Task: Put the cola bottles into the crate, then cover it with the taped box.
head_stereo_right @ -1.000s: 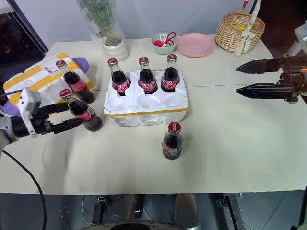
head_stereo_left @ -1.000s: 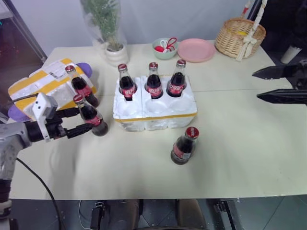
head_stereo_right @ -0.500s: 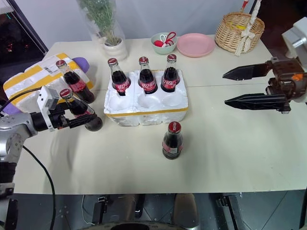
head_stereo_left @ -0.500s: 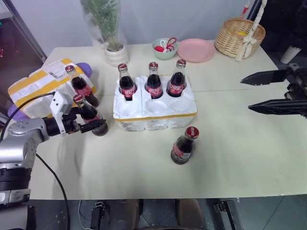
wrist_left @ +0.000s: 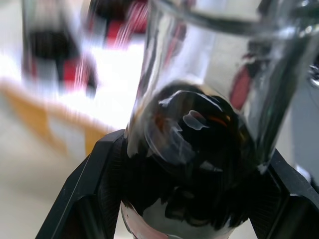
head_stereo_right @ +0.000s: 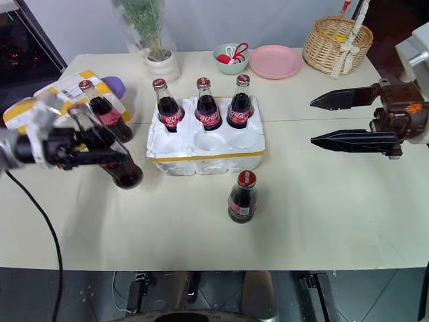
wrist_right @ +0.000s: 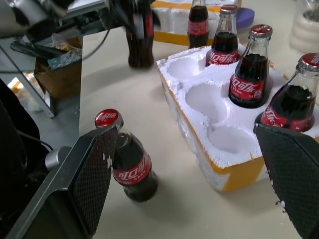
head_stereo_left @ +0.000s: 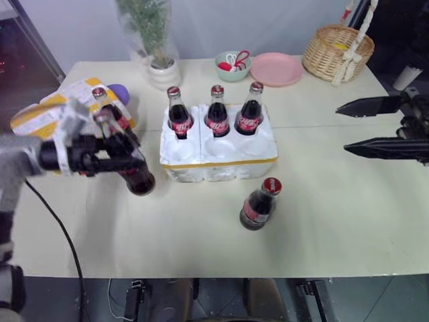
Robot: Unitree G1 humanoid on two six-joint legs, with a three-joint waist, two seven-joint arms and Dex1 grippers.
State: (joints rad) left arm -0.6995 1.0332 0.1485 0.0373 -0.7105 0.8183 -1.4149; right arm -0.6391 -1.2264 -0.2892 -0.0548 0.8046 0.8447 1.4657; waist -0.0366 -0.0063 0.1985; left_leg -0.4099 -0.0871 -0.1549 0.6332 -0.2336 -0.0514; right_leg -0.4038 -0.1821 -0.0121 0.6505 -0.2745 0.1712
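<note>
Blurring hides the cap and label of the cola bottle (head_stereo_left: 129, 159) clamped, tilted, in the left gripper (head_stereo_left: 118, 155); in the left wrist view its black fingers (wrist_left: 102, 169) press both sides of the glass. The right gripper (head_stereo_right: 332, 121) hangs with fingers spread wide, holding nothing. Three bottles (head_stereo_left: 216, 112) stand in the back wells of the crate (head_stereo_left: 221, 154); the front wells are bare. One bottle (head_stereo_left: 258, 204) stands just before the crate, another (head_stereo_left: 109, 111) against the partly hidden taped box (head_stereo_left: 40, 115). Red label script can be read in the right wrist view.
</note>
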